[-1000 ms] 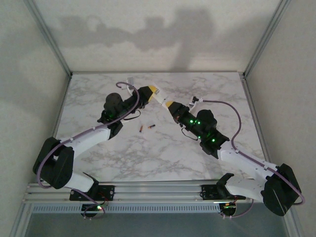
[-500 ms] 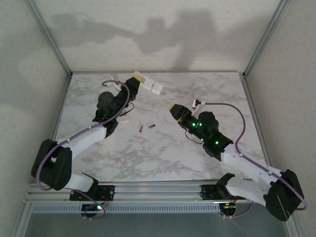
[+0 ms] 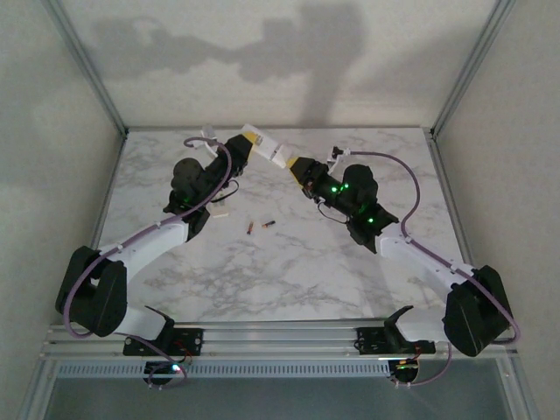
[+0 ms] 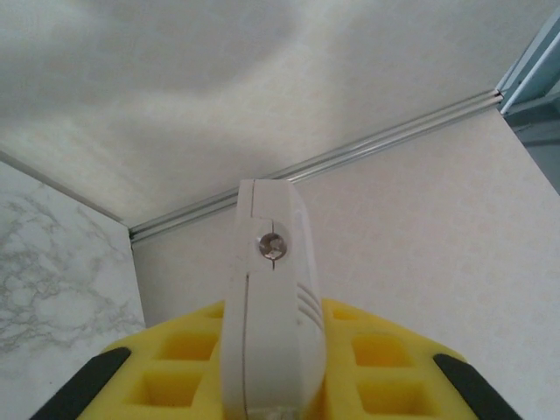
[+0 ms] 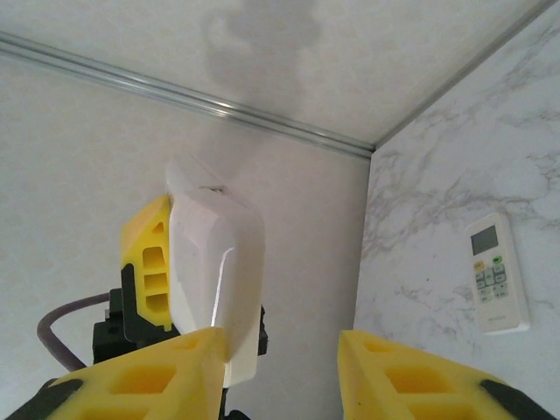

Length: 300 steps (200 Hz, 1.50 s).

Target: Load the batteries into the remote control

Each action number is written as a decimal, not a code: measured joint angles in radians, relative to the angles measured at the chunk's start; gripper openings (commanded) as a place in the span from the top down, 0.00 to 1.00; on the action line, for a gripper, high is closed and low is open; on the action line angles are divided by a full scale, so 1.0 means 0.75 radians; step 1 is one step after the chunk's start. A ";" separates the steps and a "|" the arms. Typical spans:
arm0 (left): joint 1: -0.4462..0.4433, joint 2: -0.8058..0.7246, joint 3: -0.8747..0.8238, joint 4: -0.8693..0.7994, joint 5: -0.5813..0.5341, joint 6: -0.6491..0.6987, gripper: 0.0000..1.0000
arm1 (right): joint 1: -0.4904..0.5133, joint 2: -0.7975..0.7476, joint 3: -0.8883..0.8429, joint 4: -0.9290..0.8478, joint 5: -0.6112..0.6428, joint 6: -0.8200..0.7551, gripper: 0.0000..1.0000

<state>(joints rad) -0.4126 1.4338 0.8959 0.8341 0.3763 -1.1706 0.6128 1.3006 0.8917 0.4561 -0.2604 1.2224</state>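
Two claws meet above the far half of the surface [image 3: 289,271]. The left claw [image 4: 271,372] is clenched on a white handset [image 4: 271,289], its yellow pads pressed against the two broad sides. The left wrist view therefore sees the casing edge-on, with a seam down the edge, a screw [image 4: 270,246] at the free end and a few shallow grooves [image 4: 308,299] beside it. The pads hide its faces, so I cannot tell front from back. From above, the handset is held clear of the surface, its long axis running diagonally from the left claw down and rightward, free end toward the right claw [image 5: 284,359]. That claw stands partly open and grips nothing. Its fingers [image 5: 166,372] are parted and the handset's end sits just beside one of them; whether they touch I cannot tell. Further out, the batteries [image 3: 251,228] lie on the surface between the arms, near each other and at an angle, the left one pointing roughly up and down the picture, the right one roughly left to right. The right wrist view also shows a white remote control [image 5: 496,273] lying flat and face up on the marble, display window at one end, buttons below it.
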 measured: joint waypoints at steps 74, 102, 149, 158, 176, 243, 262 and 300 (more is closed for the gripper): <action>-0.007 0.013 0.003 0.000 0.027 -0.001 1.00 | 0.000 0.024 0.038 0.056 -0.034 0.037 0.60; -0.006 0.026 0.018 0.001 0.033 -0.001 1.00 | 0.000 0.040 0.067 0.012 -0.039 0.029 0.73; -0.002 0.027 0.022 -0.012 0.016 0.020 1.00 | -0.003 0.061 0.093 -0.031 -0.040 0.032 0.83; 0.005 0.027 0.022 -0.024 0.018 0.020 1.00 | -0.003 0.061 0.091 -0.036 -0.039 0.032 0.83; 0.019 0.027 0.022 -0.050 0.048 0.024 1.00 | -0.005 0.052 0.061 -0.028 -0.040 0.033 0.83; 0.033 0.027 -0.027 -0.152 0.176 0.044 1.00 | -0.005 -0.076 -0.173 0.032 -0.067 0.051 0.84; 0.104 0.027 -0.041 -0.146 0.117 0.056 1.00 | -0.015 -0.166 -0.250 -0.048 -0.053 0.029 0.88; 0.151 0.027 -0.045 -0.125 0.065 0.066 1.00 | -0.043 -0.280 -0.326 -0.180 -0.029 -0.022 1.00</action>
<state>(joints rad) -0.2996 1.4540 0.8623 0.7406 0.4248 -1.1213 0.5808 1.0904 0.6476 0.3210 -0.2821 1.2057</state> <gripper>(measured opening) 0.200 0.052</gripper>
